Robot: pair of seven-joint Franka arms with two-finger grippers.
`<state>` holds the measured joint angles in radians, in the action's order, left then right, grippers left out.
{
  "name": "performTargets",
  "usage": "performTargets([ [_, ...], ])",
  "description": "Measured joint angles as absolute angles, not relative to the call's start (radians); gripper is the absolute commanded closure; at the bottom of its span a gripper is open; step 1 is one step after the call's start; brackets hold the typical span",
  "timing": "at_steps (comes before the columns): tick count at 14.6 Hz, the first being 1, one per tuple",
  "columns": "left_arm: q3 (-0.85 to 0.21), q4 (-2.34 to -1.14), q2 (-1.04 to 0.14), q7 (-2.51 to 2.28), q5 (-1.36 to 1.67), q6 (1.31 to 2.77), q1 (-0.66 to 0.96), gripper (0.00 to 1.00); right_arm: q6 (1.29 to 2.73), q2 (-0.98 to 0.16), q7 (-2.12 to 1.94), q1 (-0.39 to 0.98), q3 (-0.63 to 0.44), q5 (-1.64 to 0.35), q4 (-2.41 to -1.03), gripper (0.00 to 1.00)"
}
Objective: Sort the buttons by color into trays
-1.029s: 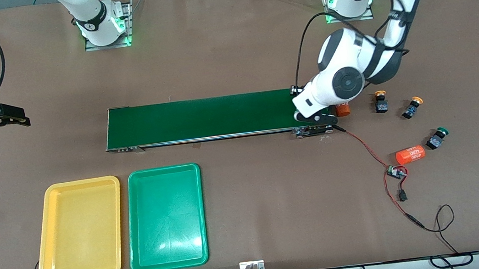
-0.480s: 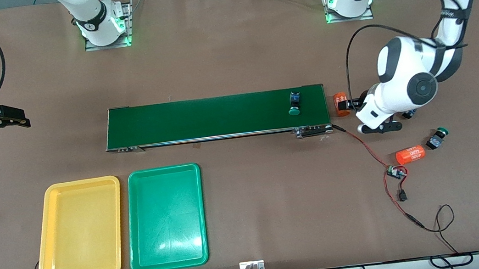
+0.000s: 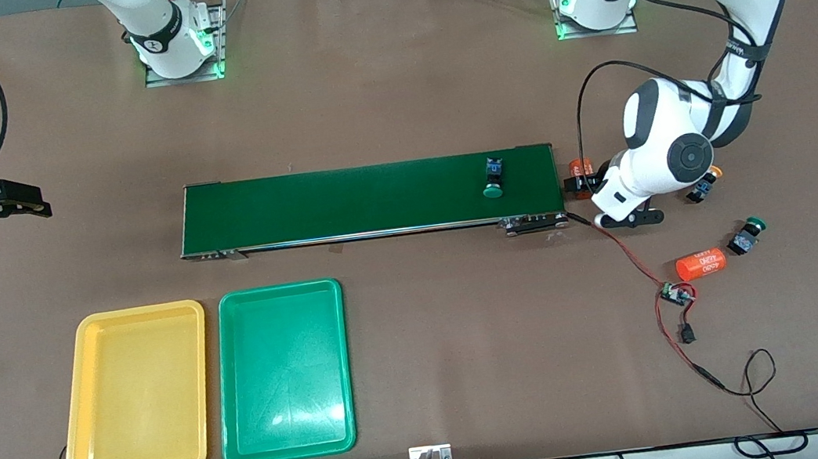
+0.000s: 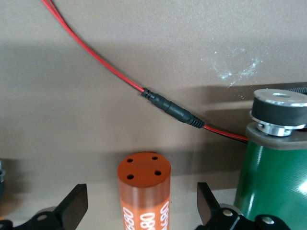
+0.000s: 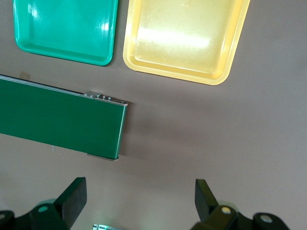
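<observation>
I see my left arm bent low, left gripper (image 4: 139, 211) spread wide astride an orange cylinder (image 4: 144, 189) beside the conveyor belt (image 3: 365, 200), right gripper (image 5: 139, 203) waiting, fingers apart, green button (image 3: 493, 177) on belt.

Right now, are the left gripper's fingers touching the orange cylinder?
Apart. The left wrist view shows the orange cylinder between the left gripper's open fingers, with bare table on each side.
</observation>
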<state>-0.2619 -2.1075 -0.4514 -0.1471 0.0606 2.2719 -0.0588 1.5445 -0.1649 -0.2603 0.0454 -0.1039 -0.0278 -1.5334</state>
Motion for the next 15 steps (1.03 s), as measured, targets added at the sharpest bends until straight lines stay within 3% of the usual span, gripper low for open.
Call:
performTargets([
  [2, -0.262, -2.113, -0.460, -0.140, 0.061, 2.273, -0.059, 0.19, 1.534, -0.165, -0.260, 0.043, -0.105, -0.028, -1.537, 0.00],
  [3, -0.262, -2.117, -0.461, -0.139, 0.061, 2.273, -0.059, 0.33, 1.524, -0.165, -0.260, 0.040, -0.106, -0.028, -1.540, 0.00],
  [6, -0.262, -2.137, -0.463, -0.138, 0.061, 2.273, -0.063, 0.91, 1.518, -0.140, -0.261, 0.024, -0.110, -0.029, -1.599, 0.00],
  [7, -0.262, -2.140, -0.463, -0.138, 0.061, 2.273, -0.065, 0.99, 1.540, -0.105, -0.263, 0.013, -0.111, -0.030, -1.661, 0.00],
  [11, -0.262, -2.099, -0.410, -0.134, 0.060, 2.226, -0.067, 1.00, 1.747, 0.155, -0.266, 0.001, -0.116, -0.034, -2.056, 0.00],
  [15, -0.271, -2.007, -0.323, -0.121, 0.060, 2.140, -0.064, 1.00, 1.804, 0.314, -0.217, 0.005, -0.094, -0.036, -2.245, 0.00],
])
